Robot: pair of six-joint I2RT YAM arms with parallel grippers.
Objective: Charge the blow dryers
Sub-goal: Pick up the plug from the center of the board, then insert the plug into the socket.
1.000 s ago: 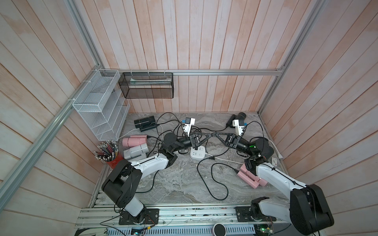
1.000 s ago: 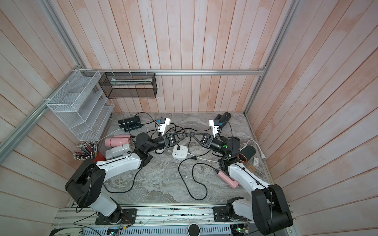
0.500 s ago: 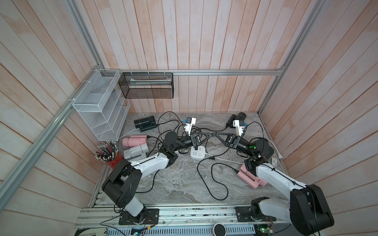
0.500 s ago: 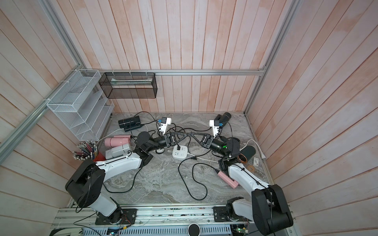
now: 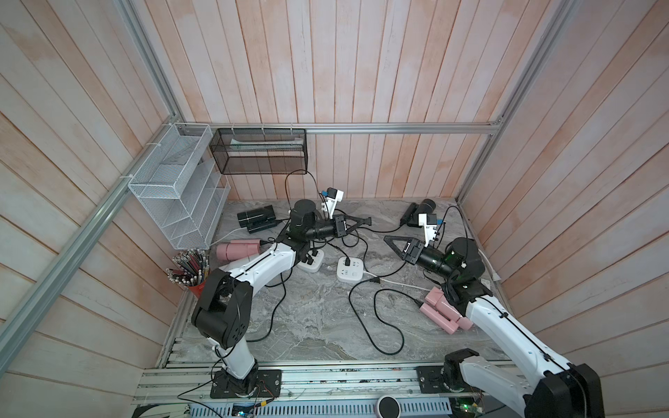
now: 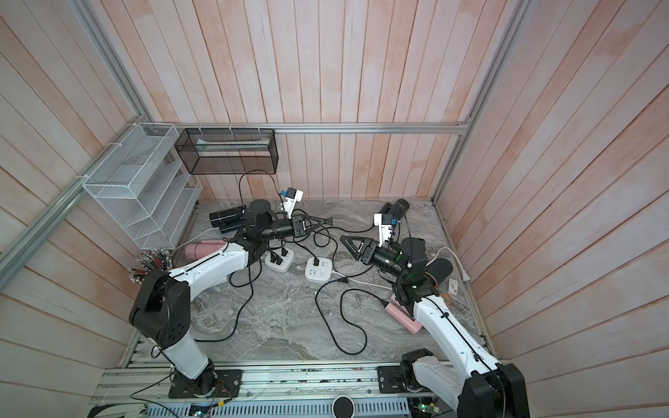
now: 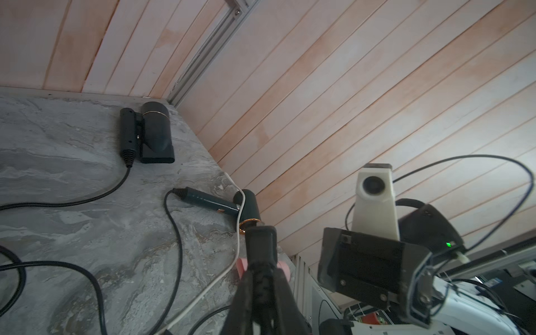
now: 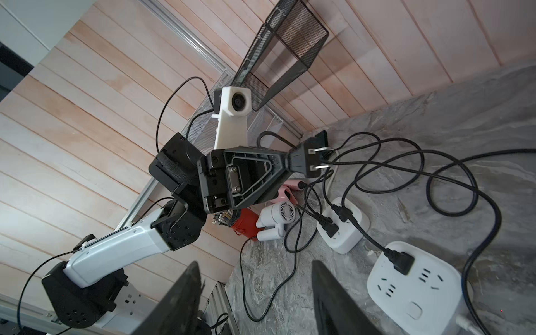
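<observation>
Three containers stand along the walls: a white wire rack (image 5: 173, 202) on the side wall, a black mesh basket (image 5: 259, 152) on the back wall with a pale flat item in it, and a red cup (image 5: 194, 289) packed with pencils (image 5: 190, 264).

Six blow dryers lie on the surface (image 5: 318, 325). Two are pink: the left pink dryer (image 5: 237, 249) near the cup and the right pink dryer (image 5: 438, 315) beside the right arm. The one pale grey dryer (image 8: 275, 220) is next to the cup. Three are dark: the back-left black dryer (image 5: 257, 219), the back-right black dryer (image 5: 420, 211) and the dark dryer (image 6: 440, 269) by the right wall.

Two white power strips sit mid-surface: the left strip (image 5: 313, 262) carries two plugs, the right strip (image 5: 349, 270) one.

The left gripper (image 8: 285, 162) pinches a black two-pin plug (image 8: 304, 162) above the surface. The right gripper (image 8: 255, 264) stands wide, with nothing between its jaws.
</observation>
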